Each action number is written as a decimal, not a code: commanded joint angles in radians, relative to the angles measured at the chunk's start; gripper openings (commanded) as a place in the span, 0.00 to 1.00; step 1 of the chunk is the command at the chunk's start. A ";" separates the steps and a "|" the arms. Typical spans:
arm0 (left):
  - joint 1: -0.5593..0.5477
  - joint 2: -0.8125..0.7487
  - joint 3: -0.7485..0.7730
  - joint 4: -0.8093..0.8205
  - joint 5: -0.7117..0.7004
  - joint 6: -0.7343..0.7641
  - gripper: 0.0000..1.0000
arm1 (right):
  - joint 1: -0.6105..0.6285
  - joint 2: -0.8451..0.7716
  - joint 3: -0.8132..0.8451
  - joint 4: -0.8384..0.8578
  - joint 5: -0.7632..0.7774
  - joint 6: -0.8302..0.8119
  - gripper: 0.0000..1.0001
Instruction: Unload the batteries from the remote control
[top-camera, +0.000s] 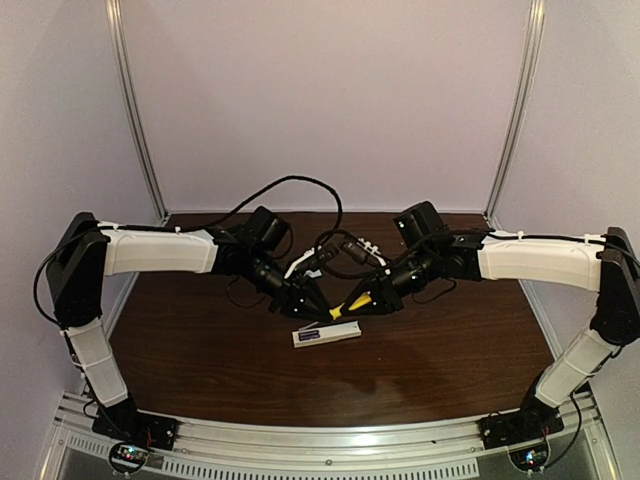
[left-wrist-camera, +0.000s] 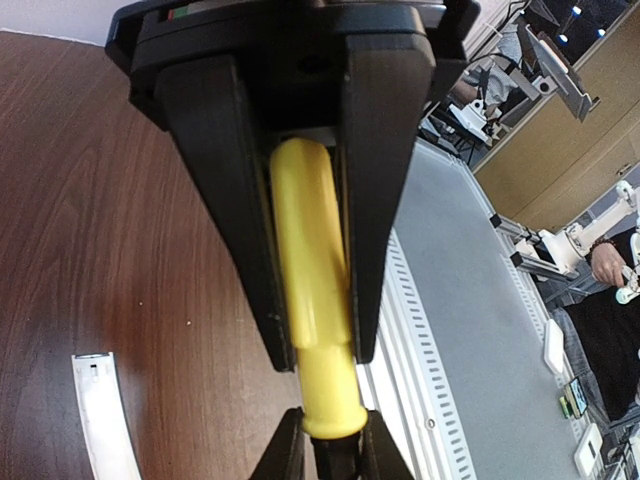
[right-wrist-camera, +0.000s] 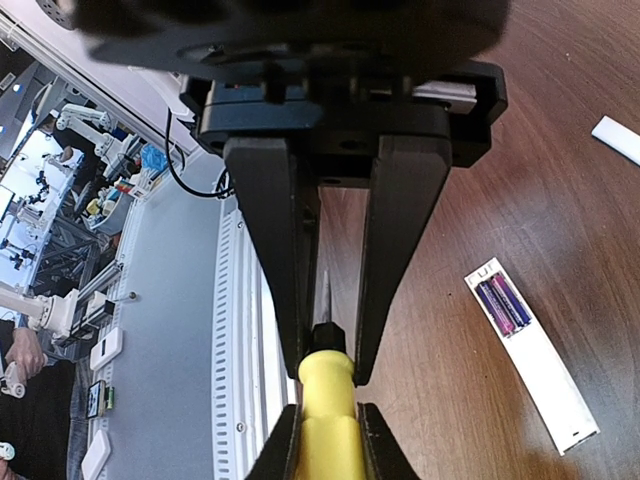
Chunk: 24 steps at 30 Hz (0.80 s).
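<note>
Bench (top-camera: 200, 340): dark wood, both arms met over centre. Remote control (top-camera: 326, 335) lies flat just near-side of the grippers, cover off; batteries (right-wrist-camera: 502, 304) still seated in the bay at one end, side by side.

Yellow screwdriver (left-wrist-camera: 310, 300) is held between the two: left gripper (left-wrist-camera: 312, 330) is pinched on the handle, right gripper (right-wrist-camera: 326, 345) is pressed together around the metal shank just ahead of the handle – actual pad contact there not fully clear.

Handling: remote is judged light, rigid, slick plastic, likely to skid on the bench unless pinned by its long edges. Cells small, round, smooth – will roll; best levered up at one end.

Views: batteries resolved only in right wrist cam. White cover strip (left-wrist-camera: 105, 420) seen in right wrist. Top cam gives overall layout only.
</note>
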 joint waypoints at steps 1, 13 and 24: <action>0.000 0.009 0.015 0.006 -0.029 0.010 0.18 | 0.012 0.018 0.036 -0.054 -0.021 -0.007 0.00; -0.001 -0.124 -0.102 0.084 -0.243 -0.038 0.64 | 0.015 -0.058 0.014 -0.067 0.038 0.006 0.00; 0.000 -0.377 -0.334 0.263 -0.709 -0.162 0.95 | 0.015 -0.074 -0.002 -0.068 0.172 -0.003 0.00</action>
